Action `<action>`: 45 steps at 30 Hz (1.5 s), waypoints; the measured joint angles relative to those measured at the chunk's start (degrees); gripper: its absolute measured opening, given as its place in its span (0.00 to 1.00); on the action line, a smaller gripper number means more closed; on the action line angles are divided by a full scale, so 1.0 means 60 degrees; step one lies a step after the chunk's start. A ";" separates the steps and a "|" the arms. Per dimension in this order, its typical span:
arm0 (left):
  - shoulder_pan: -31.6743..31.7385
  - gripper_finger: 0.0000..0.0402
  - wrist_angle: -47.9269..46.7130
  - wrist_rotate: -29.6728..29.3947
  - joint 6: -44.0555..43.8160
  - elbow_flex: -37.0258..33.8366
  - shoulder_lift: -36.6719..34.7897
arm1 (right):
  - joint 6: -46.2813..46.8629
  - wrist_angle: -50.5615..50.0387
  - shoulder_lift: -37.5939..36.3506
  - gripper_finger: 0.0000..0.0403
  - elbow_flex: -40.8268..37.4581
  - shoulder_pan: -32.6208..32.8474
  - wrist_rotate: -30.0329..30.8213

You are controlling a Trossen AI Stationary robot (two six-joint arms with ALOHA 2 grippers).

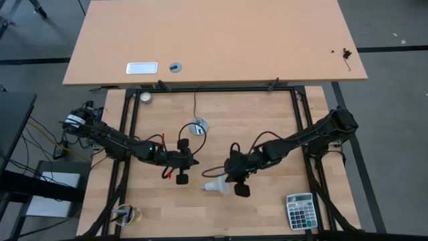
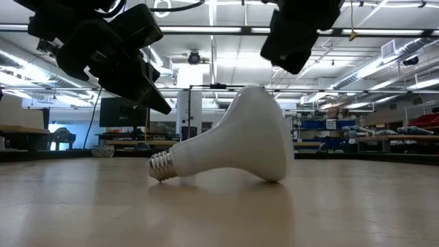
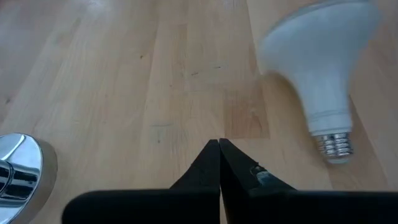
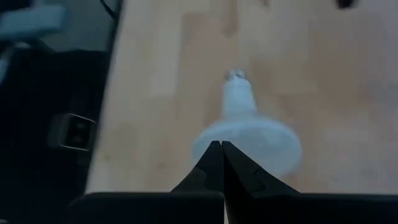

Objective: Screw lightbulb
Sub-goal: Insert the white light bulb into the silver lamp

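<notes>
The white cone-shaped lightbulb (image 1: 214, 187) lies on its side on the wooden table, resting on the rim of its wide face and on its screw base (image 2: 161, 167), which points toward the table's left. My right gripper (image 4: 221, 144) is shut and hangs just above the bulb's wide end (image 2: 264, 137), clear of it in the low view. My left gripper (image 3: 219, 143) is shut too; it hovers over bare wood to the left of the bulb and a little farther back, touching nothing.
The round grey socket disc (image 1: 198, 127) with its black cord lies toward the far side, behind both grippers. A calculator (image 1: 299, 211) sits at the near right corner. A small white round thing (image 1: 145, 97) lies at the far left. A second table (image 1: 214, 40) stands beyond.
</notes>
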 joint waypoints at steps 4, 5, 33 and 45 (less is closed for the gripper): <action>0.0000 0.00 -0.0004 0.0000 0.0000 0.0000 0.0000 | 0.0261 0.0061 0.0000 0.00 -0.0020 0.0255 0.0108; 0.0000 0.00 -0.0004 0.0000 0.0000 0.0000 0.0000 | 0.0265 0.0094 0.0000 0.00 -0.0020 0.0292 0.0112; -0.0254 0.00 -0.0139 -0.0004 -0.0102 0.0000 -0.0013 | -0.0644 0.0761 0.0000 0.01 -0.0017 -0.0134 0.0123; -0.2146 0.00 -0.3015 -0.0661 -0.2546 0.0269 -0.2354 | -0.1797 0.2132 0.0151 0.01 0.0002 -0.0609 -0.0129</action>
